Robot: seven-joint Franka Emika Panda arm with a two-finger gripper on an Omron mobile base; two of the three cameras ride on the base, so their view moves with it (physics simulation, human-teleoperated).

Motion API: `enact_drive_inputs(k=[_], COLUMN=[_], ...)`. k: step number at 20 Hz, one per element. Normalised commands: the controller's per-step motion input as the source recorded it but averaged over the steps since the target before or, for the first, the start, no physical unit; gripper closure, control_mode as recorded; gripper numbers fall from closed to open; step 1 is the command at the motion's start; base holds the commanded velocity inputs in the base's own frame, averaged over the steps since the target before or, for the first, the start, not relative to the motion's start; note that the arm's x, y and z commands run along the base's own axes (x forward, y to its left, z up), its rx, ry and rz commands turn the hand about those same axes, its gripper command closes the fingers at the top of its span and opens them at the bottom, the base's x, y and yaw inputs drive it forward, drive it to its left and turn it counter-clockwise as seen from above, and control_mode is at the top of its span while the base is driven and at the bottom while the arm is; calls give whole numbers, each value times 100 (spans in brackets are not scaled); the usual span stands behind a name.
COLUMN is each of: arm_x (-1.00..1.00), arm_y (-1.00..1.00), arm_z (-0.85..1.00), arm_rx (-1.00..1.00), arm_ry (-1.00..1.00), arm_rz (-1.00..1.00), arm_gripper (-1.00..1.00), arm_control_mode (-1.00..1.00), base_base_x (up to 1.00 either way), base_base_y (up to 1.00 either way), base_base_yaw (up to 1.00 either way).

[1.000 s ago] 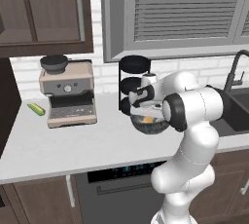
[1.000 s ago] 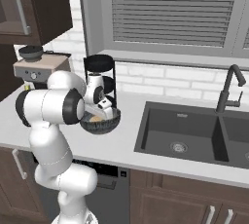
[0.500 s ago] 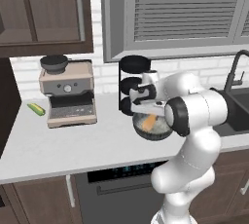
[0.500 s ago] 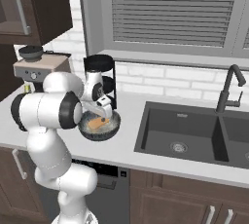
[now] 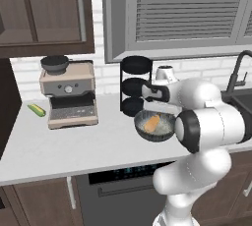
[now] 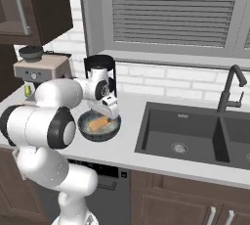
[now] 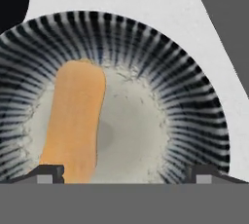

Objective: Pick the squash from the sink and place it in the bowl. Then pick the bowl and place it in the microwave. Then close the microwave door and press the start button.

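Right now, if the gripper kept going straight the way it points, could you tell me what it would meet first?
Most likely the squash lying in the bowl, or the bowl's pale floor beside it; the open gripper points down into the bowl, though depth is unclear.

1. Even, diffuse rendered light; no visible source, no glare on the counter (image 5: 74,146).
2. Soft shadow beside the squash (image 7: 73,121) on the floor of the bowl (image 7: 194,116).
3. Base views are slightly soft; cabinets above the counter read dark.
4. Hand view is coarse and pixelated near the bowl's rim.
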Motion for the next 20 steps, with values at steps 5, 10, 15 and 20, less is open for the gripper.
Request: enact_drive_inputs(k=[5, 10, 15, 20], arm_x=[-40, -5, 0, 0], arm_y=[-70, -24, -13, -8], arm_z=[2, -5, -29, -20], arm_rx=[0, 0, 3, 9], arm_ry=[0, 0, 0, 0], arm_rz=[0, 4, 11, 9], arm_gripper=[-100, -100, -100, -100], arm_control_mode=[-100, -100, -100, -100], base_base_x=[0, 0, 0, 0], base_base_y=[0, 0, 0, 0], base_base_yaw=[0, 0, 0, 0])
